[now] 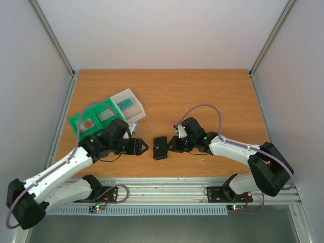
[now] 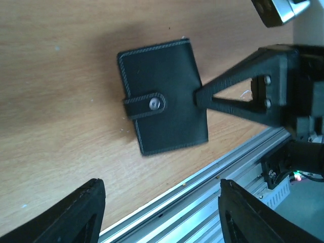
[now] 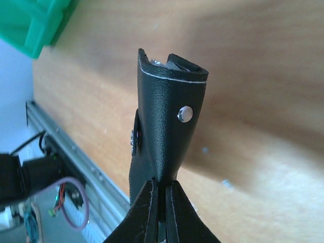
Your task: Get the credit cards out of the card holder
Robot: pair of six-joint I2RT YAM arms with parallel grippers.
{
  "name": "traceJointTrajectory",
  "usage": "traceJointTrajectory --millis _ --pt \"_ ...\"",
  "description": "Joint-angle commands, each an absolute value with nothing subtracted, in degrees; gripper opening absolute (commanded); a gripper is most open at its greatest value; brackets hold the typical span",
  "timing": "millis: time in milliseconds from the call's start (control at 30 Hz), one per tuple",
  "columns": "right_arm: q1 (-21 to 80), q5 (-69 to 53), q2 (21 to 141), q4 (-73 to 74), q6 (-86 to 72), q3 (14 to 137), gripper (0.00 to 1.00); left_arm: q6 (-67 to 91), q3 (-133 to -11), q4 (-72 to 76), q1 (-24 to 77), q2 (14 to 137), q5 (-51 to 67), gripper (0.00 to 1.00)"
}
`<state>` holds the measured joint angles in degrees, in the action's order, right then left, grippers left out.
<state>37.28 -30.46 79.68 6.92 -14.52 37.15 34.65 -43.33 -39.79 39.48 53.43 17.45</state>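
Observation:
The black card holder [image 1: 160,148] sits near the table's front edge, its tab snapped shut [image 2: 152,104]. My right gripper [image 1: 171,147] is shut on the holder's right edge; in the right wrist view the holder [image 3: 167,116] rises from between the closed fingers [image 3: 163,202]. A grey sliver shows in its top end. My left gripper [image 1: 143,147] is open and empty just left of the holder, which lies beyond its fingertips [image 2: 76,212] in the left wrist view. A teal card [image 1: 129,106], a grey card [image 1: 106,115] and a red-pink card [image 1: 88,123] lie in the tray.
The green-and-white sorting tray [image 1: 81,121] stands at the left behind my left arm, and its corner shows in the right wrist view [image 3: 30,20]. The aluminium rail [image 2: 228,167] runs along the table's front edge close to the holder.

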Motion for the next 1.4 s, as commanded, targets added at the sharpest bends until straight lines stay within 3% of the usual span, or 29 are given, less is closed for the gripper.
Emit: traceJointTrajectory --millis 0,233,567,1167,1367 --pt "42.7 -29.2 77.4 6.1 -16.1 36.8 0.01 38.8 -41.2 -31.2 43.3 57.3 13.6 0.61" --pt "44.7 -30.6 75.9 0.3 -22.0 33.6 0.01 42.3 -38.3 -25.4 44.4 62.8 13.6 0.53" --pt "44.9 -32.3 75.8 -2.5 -23.0 32.3 0.01 43.5 -36.3 -13.2 45.0 71.7 20.6 0.50" --pt "45.0 -32.5 76.4 -3.3 -23.5 31.9 0.01 39.0 -38.8 -18.1 45.9 78.3 18.5 0.43" --pt "45.3 -32.1 76.6 -3.3 -23.6 31.7 0.01 37.6 -39.7 -20.8 46.0 78.4 17.2 0.36"
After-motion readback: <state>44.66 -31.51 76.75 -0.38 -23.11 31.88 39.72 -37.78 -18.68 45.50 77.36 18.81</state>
